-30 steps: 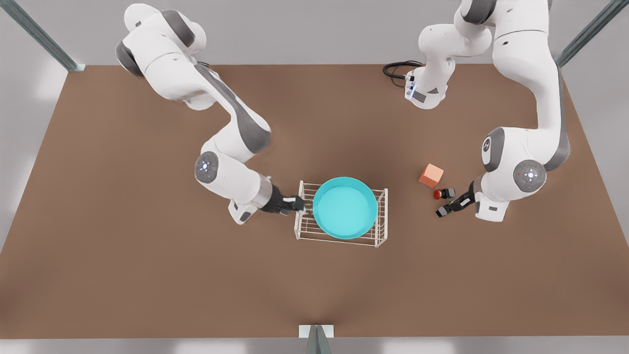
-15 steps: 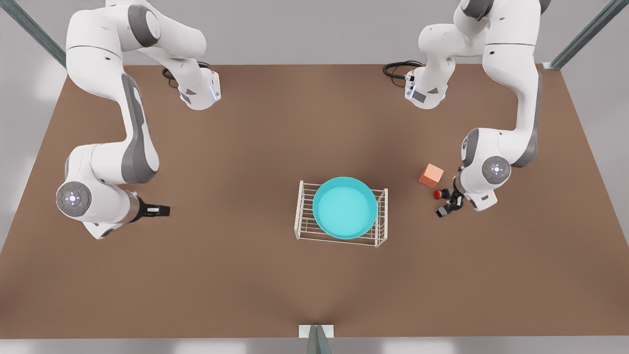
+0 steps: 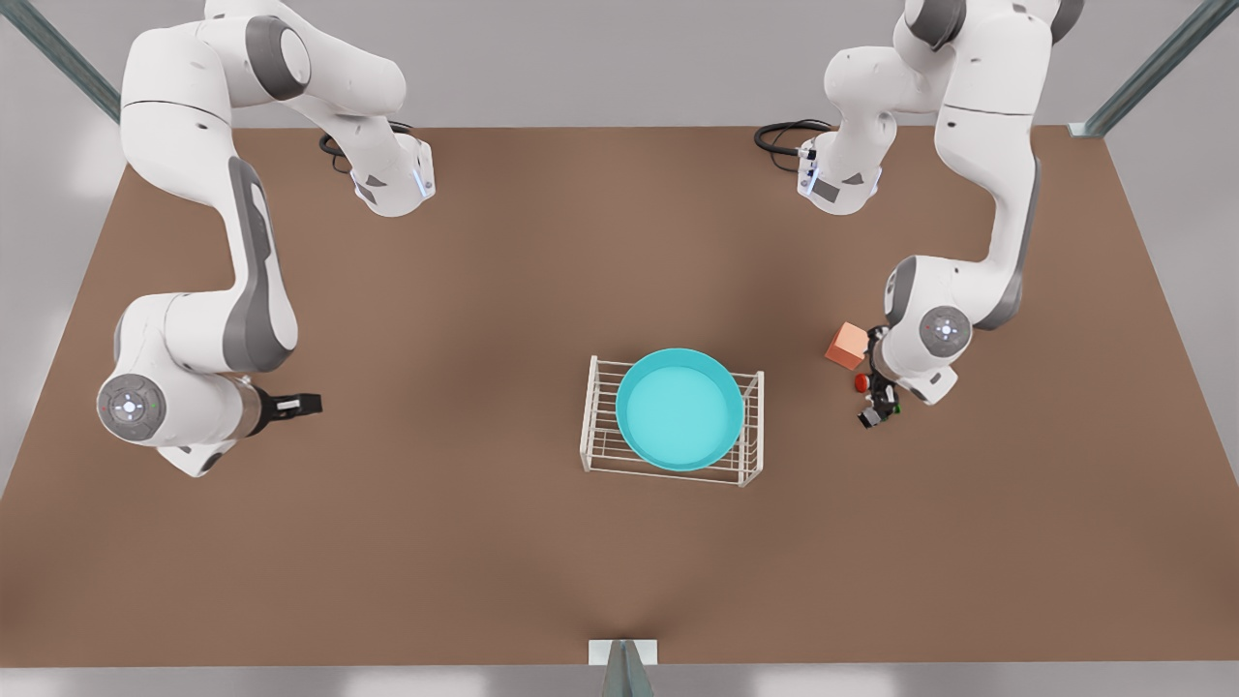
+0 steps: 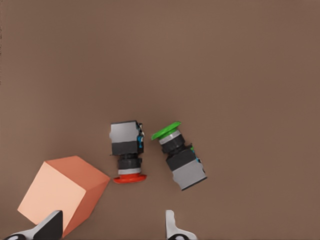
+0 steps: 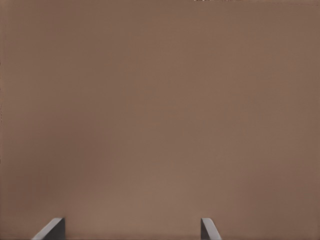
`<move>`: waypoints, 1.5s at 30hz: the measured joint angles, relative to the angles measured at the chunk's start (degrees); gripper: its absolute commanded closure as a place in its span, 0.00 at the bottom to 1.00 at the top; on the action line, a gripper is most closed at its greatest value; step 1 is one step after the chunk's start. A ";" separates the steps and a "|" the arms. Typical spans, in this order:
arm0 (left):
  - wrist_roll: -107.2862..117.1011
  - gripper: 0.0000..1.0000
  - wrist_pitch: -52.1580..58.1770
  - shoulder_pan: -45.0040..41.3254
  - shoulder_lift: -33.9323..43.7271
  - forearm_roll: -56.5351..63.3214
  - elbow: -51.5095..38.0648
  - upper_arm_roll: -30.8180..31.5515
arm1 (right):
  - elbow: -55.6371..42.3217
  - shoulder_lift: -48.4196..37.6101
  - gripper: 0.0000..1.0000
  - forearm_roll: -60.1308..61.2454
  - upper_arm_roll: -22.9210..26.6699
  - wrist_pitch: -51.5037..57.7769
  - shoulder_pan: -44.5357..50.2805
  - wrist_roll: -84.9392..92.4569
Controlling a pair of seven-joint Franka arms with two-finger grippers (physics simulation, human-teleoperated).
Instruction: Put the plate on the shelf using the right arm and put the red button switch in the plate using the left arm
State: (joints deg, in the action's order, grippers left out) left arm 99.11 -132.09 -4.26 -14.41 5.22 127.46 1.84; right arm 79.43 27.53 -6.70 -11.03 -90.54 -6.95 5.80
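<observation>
The turquoise plate [image 3: 680, 409] lies flat on the white wire shelf [image 3: 602, 447] at the table's middle. The red button switch [image 3: 861, 383] [image 4: 127, 150] lies on its side on the table, toward the front view's right. My left gripper [image 3: 879, 392] [image 4: 111, 227] hovers over it, open, with nothing between its fingers. A fingertip [image 4: 50, 225] shows in front of the orange cube. My right gripper [image 3: 305, 403] [image 5: 131, 229] waits open and empty over bare table, far toward the front view's left.
A green-capped black switch [image 4: 180, 160] [image 3: 871, 418] lies right beside the red one. The orange cube [image 3: 848, 346] [image 4: 62, 192] sits close on the red switch's other side. The arm bases [image 3: 392, 179] stand at the table's far edge.
My right gripper left the shelf's end and swung far toward the front view's left. My left gripper shifted over the two switches, toward the cube. Plate and shelf stayed put.
</observation>
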 measured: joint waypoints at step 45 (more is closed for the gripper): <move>-1.43 0.16 -19.24 5.40 -3.90 10.14 9.02 -0.26 | -0.30 -0.04 0.00 -2.13 -0.12 2.22 2.20 4.34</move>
State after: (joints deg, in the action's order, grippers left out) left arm 97.68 -151.33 1.14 -18.31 15.36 136.49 1.58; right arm 79.13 27.50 -8.84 -11.15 -88.32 -4.75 10.14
